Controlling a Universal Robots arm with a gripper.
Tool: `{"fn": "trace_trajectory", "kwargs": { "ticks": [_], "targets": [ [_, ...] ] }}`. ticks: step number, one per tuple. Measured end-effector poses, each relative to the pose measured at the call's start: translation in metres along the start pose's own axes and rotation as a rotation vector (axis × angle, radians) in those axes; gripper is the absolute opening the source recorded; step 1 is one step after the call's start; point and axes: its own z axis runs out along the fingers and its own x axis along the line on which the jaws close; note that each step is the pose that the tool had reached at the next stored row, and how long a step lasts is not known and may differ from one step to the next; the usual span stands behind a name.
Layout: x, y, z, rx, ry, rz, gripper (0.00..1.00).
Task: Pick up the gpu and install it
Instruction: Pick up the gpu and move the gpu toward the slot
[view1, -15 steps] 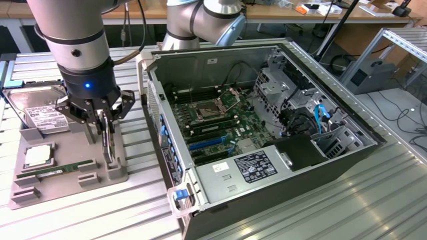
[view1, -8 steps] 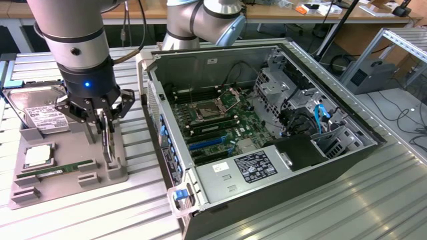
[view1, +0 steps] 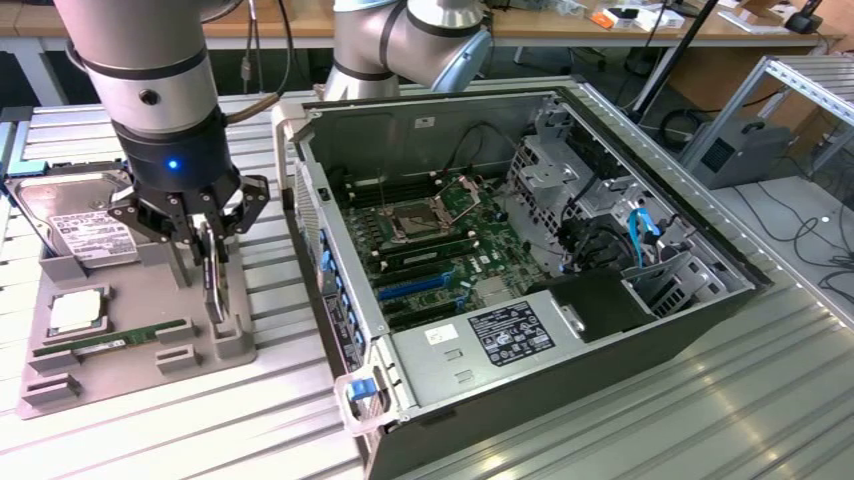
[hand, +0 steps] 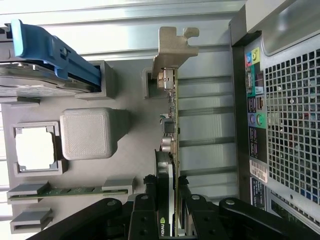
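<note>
arm (view1: 150, 95) vertical, pointing down | fingers (hand: 143, 210) clamp gpu (hand: 172, 125) — upright in holder (hand: 135, 150)

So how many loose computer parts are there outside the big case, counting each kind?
hard drive: 1
processor chip: 1
memory stick: 1
gpu, gripped by the gripper: 1
Total: 4
</note>
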Motion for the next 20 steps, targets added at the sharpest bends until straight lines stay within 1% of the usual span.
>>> {"fn": "trace_trajectory", "kwargs": {
  "ticks": [20],
  "targets": [
    [-0.0002, 0.0, -0.0063, -0.0001, 0.0, 0.0, 0.27]
  ]
}}
